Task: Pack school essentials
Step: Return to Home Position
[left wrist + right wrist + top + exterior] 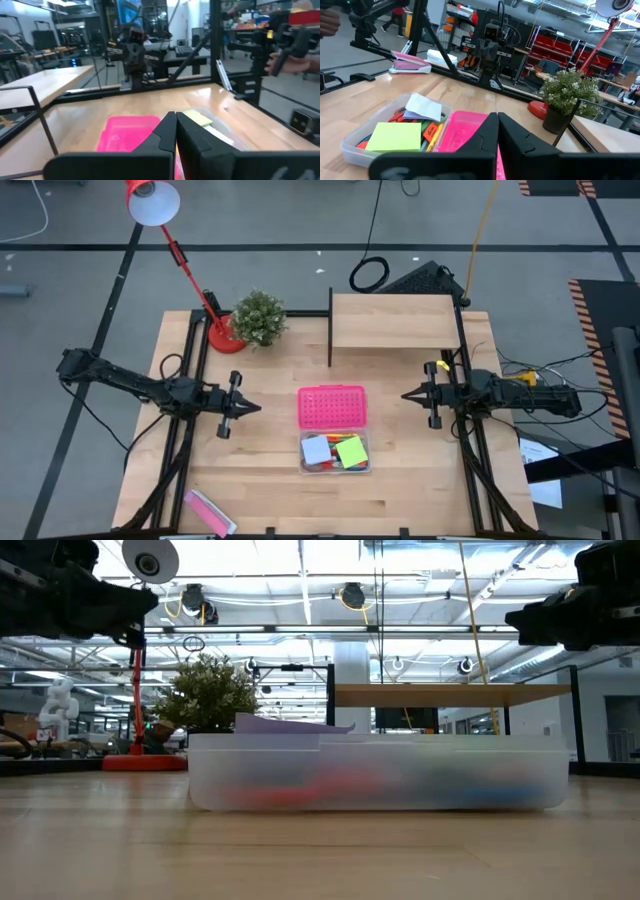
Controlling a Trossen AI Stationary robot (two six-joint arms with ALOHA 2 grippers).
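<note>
Evidently level, left pincer [252, 408] closed, right pincer [408, 394] closed, apparently empty.

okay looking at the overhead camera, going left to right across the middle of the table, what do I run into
left gripper, jaws shut → pink lid, lying beside the clear box of stationery rather than on it → right gripper, jaws shut.
</note>
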